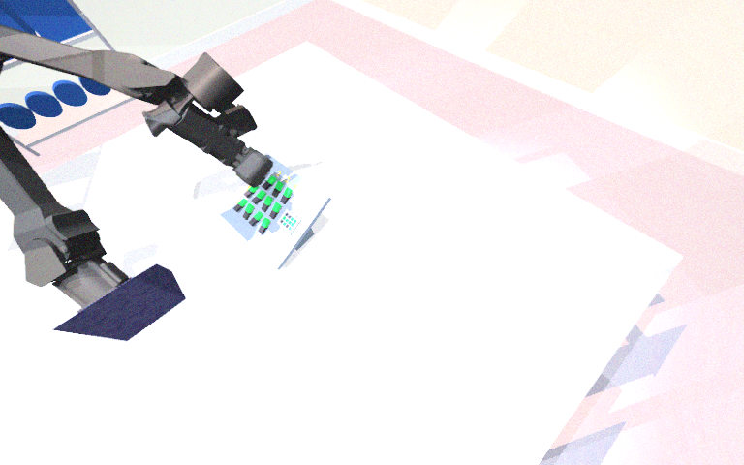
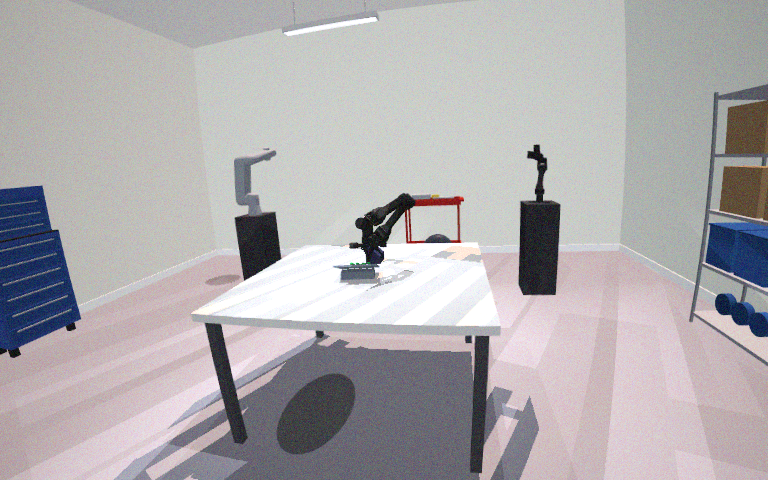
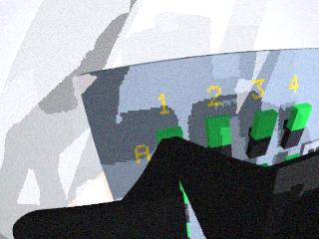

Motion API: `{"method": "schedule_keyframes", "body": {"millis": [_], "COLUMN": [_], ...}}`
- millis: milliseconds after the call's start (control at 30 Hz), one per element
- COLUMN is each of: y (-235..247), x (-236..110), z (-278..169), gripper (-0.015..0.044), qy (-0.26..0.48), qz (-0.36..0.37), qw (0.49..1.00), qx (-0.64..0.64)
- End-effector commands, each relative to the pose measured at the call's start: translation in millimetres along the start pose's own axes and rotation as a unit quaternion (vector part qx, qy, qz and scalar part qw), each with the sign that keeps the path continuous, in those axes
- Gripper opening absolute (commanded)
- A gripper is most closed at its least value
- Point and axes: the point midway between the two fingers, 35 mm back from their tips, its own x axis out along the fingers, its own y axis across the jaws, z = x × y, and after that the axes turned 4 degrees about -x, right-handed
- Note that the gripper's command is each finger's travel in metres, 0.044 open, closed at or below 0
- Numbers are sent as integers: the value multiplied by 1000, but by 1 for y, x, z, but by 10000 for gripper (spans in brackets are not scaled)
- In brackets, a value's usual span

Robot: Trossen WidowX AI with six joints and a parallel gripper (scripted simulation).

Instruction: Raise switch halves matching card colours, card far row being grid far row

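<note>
The light-blue switch panel (image 1: pixel 239 225) (image 2: pixel 357 275) (image 3: pixel 120 103) lies on the white table (image 1: pixel 439 285) with a grid of green and dark-grey rocker switches. The small card (image 1: pixel 288 221) sits at the panel's right side. My gripper (image 1: pixel 262 176) (image 2: pixel 370 258) (image 3: pixel 169 145) is shut and empty. Its tips are at the far-left corner of the grid, on switch A1 (image 3: pixel 169 134). In the wrist view, switch 2 (image 3: pixel 218 131), switch 3 (image 3: pixel 262 129) and switch 4 (image 3: pixel 297 122) of row A show beside it; the fingers hide the nearer rows.
The arm's dark-blue base plate (image 1: pixel 123 306) sits near the table's left edge. The panel's thin grey edge shows just right of the card. Two other robots on black pedestals (image 2: pixel 257 240) (image 2: pixel 538 243) and a red cart (image 2: pixel 434 217) stand beyond the table.
</note>
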Motion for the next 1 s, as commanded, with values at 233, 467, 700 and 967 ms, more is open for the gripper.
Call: {"method": "schedule_keyframes", "body": {"millis": [233,467,700,967], "y": [-1,-1,-1,-1], "x": [2,3,4,5], "z": [0,0,0,0], "gripper": [0,0,0,0], "qy": [1,1,1,1], "qz": [-1,-1,-1,-1], "qw": [1000,1000,1000,1000], "qx": [2,2,2,2]}}
